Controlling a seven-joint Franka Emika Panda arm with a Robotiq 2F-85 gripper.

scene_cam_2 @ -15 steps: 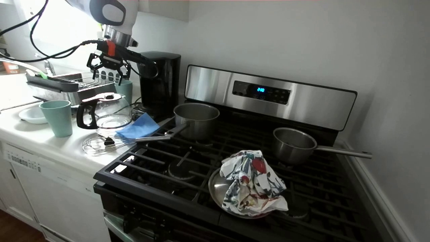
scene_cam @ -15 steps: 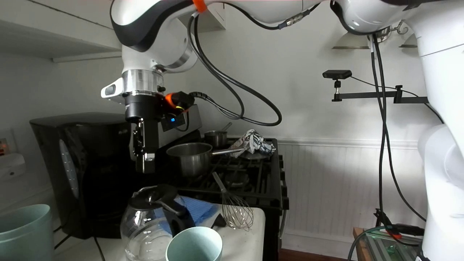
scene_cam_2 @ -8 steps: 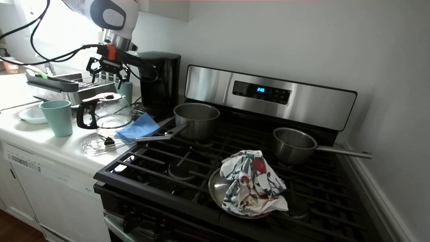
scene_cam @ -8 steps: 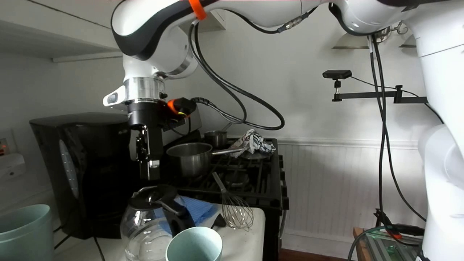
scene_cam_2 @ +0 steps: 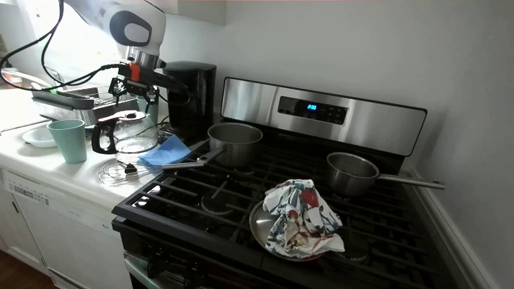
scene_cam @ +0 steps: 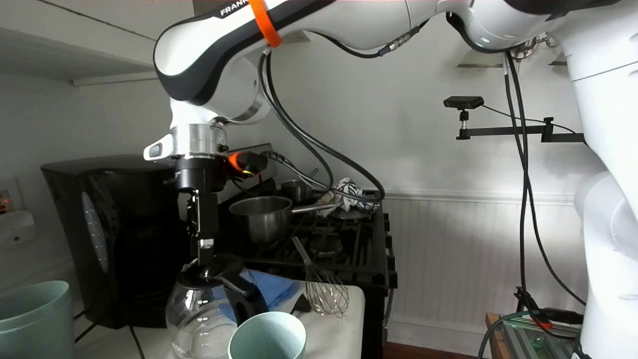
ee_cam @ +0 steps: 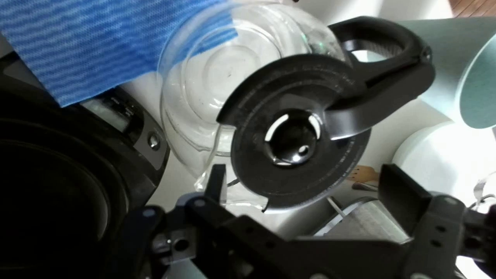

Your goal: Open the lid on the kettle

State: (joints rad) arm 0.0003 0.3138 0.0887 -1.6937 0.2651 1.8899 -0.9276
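Observation:
The kettle, a clear glass pot with a dark handle, stands upright on the counter in both exterior views (scene_cam: 192,319) (scene_cam_2: 141,134) and the wrist view (ee_cam: 193,97). Its dark round lid (ee_cam: 263,162) lies flat on top, also seen in both exterior views (scene_cam: 192,280) (scene_cam_2: 131,115). In the wrist view the handle points to the upper right. My gripper (ee_cam: 305,184) is open and empty, pointing down, fingers wide apart. In an exterior view it hangs just above the lid (scene_cam_2: 132,107); in an exterior view its fingertips overlap the lid's far part (scene_cam: 205,260). Contact cannot be told.
The black coffee machine (scene_cam_2: 190,100) stands close beside the kettle. A green cup (scene_cam: 269,336) is near the handle. A blue cloth (scene_cam_2: 166,151) and a whisk (scene_cam: 324,291) lie beside it. A dish rack (scene_cam_2: 64,100) is behind. A saucepan (scene_cam_2: 235,144) sits on the stove.
My gripper has moved down toward the kettle's lid, staying open. The kettle, its lid and the other objects have not moved.

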